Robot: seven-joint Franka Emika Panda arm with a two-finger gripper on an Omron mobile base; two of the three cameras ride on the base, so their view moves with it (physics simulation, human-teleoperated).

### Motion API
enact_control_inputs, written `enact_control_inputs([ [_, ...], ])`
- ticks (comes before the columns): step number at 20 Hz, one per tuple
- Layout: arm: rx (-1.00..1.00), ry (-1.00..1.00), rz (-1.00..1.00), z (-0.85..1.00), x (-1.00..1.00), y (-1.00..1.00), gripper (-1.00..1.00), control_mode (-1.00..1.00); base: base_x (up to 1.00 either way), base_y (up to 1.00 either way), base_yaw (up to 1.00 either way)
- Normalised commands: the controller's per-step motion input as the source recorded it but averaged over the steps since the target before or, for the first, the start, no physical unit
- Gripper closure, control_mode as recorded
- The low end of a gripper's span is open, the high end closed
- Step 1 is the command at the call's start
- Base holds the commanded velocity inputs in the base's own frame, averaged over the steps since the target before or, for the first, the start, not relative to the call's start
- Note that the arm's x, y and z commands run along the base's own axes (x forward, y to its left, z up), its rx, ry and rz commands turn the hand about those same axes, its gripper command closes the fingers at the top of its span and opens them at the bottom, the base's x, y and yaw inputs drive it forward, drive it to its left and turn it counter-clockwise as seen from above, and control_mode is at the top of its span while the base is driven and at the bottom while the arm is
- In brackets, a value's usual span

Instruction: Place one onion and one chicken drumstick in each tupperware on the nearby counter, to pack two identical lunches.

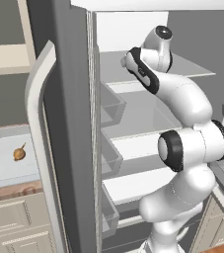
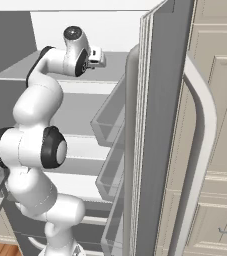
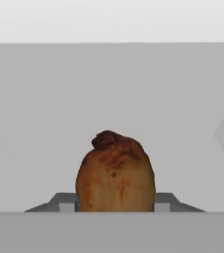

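Note:
In the hand view a browned chicken drumstick (image 3: 115, 175) stands on a pale fridge shelf, and my gripper (image 3: 115, 203) is shut on it, one grey fingertip pressed against each of its sides. My arm reaches into the upper shelf of the open fridge (image 1: 148, 74), its hand (image 2: 96, 57) pointing inward. At the far left, a pale grey-white tupperware (image 1: 0, 170) rests on the counter (image 1: 10, 191) with one onion (image 1: 18, 153) inside.
The open left fridge door (image 1: 69, 128), with its white handle (image 1: 34, 118), stands between the arm and the counter. The right door (image 2: 160, 125) carries clear bins (image 2: 107, 125). More fridge shelves (image 1: 138, 148) lie below the hand. Beige cabinets (image 2: 220, 150) stand to the right.

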Motion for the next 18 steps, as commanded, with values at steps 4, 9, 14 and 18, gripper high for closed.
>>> enact_control_inputs([
  [4, 0.0, 0.0, 0.0, -0.09, -0.09, 0.02, 1.0, -1.0, 0.0, 0.0, 0.0],
  [9, 0.0, 0.0, 0.0, -0.25, -0.82, 0.12, 1.0, -1.0, 0.0, 0.0, 0.0],
  [14, 0.0, 0.0, 0.0, -0.01, -1.0, 0.01, 1.0, -1.0, 0.0, 0.0, 0.0],
  [18, 0.0, 0.0, 0.0, 0.15, -1.0, 0.0, 1.0, -1.0, 0.0, 0.0, 0.0],
])
